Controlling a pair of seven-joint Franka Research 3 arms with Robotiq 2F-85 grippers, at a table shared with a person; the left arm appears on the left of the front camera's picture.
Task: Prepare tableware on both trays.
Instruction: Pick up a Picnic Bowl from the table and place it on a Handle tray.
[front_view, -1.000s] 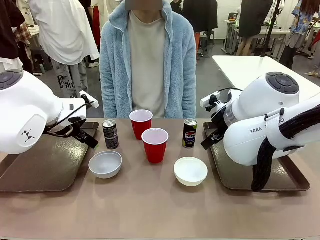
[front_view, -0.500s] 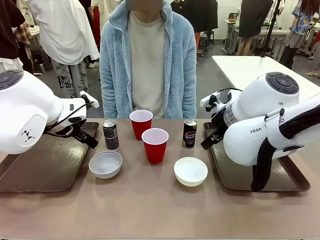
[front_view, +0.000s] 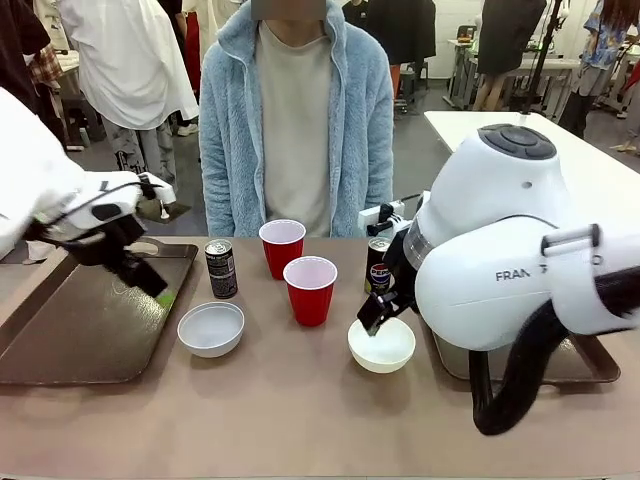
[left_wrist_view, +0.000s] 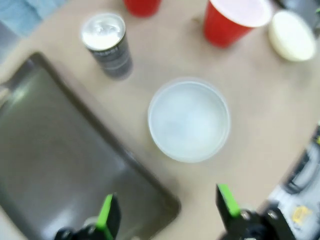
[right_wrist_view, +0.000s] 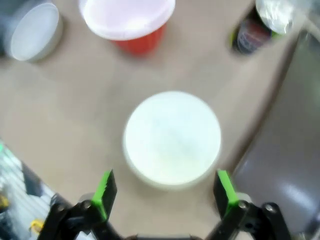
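The left tray (front_view: 70, 340) lies at the worktop's (front_view: 300, 420) left end and holds none of the tableware. The left pincer (left_wrist_view: 167, 207) hangs over the tray's inner near corner, fingers spread wide, holding nothing. The left bowl (left_wrist_view: 189, 119) sits on the worktop just past the tray's rim. In the wrist view it is ahead of the pincer and a little toward the finger at picture right. This arm is plainly the nearer one to it. The bowl is round and has no long axis, so I judge any rim grip will serve once the pincer moves forward off the tray and drops.

Behind that bowl stands the dark can (front_view: 221, 268), upright. Next come the far cup (front_view: 282, 247) and near cup (front_view: 310, 290), close together in front of the person (front_view: 296, 120). The Pepsi can (front_view: 379, 262) stands just behind the right arm's wrist.

The right bowl (right_wrist_view: 171, 137) rests on the worktop beside the right tray (right_wrist_view: 290, 145), not in it. The right pincer (right_wrist_view: 164, 189) is released and empty. In its wrist view the bowl lies almost centred between the fingers, just ahead. In the front view the pincer overlaps the bowl's far left rim, but it is still high above the bowl and does not touch it. The tray lies just to the bowl's right, so the carry should be short.
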